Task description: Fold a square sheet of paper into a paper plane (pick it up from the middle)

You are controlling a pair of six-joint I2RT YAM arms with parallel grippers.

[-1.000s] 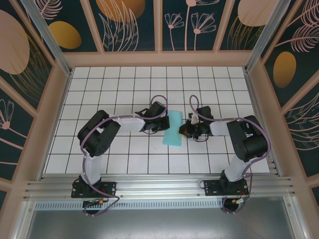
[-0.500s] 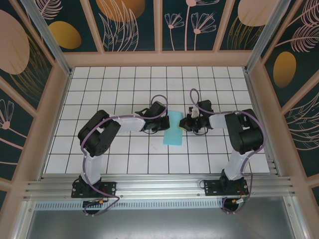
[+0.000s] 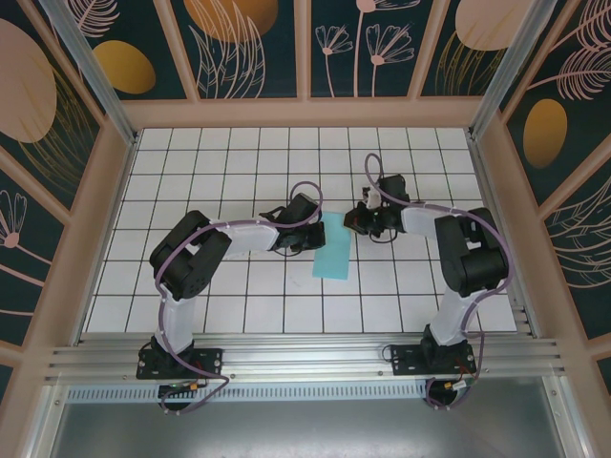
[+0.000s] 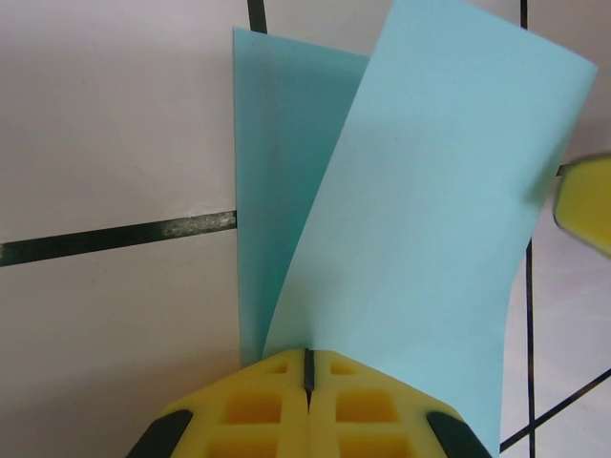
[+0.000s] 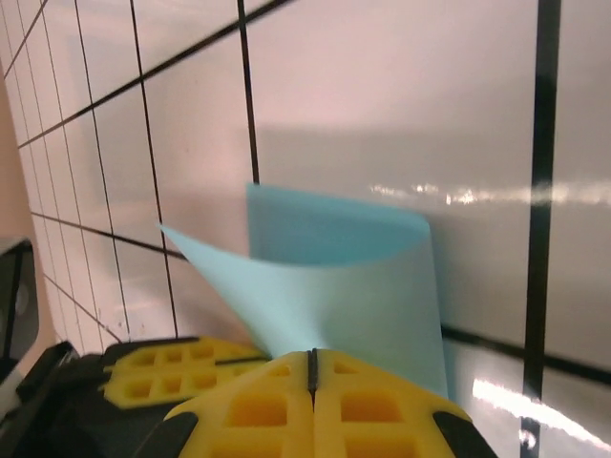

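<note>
White gridded bench (image 3: 208,304), dark floral panels (image 3: 248,48) all round, and right in the middle of it lies the square sheet of paper (image 3: 332,250), sitting between the two arms. It reads as a tall narrow strip from above, doubled over on itself.

Left claw (image 4: 307,367): jaws pressed together with no gap, and the paper's two layers run straight into the fingertips, so it looks pinched on the sheet's near-left edge. Right claw (image 5: 312,367): jaws likewise fully together at the far-right corner, and they are sliding along the sheet's right edge, not gripping it, though I can't see the contact itself.

Where are we in the job? Early, I'd say. The sheet has been brought over in half, but the top layer arches up off the lower one; that fold is a soft curl, not a pressed crease. No angled nose corners, no wing folds, nothing dart-shaped yet. What remains looks like nearly everything: flatten this centre fold, then shape the point and the wings.
</note>
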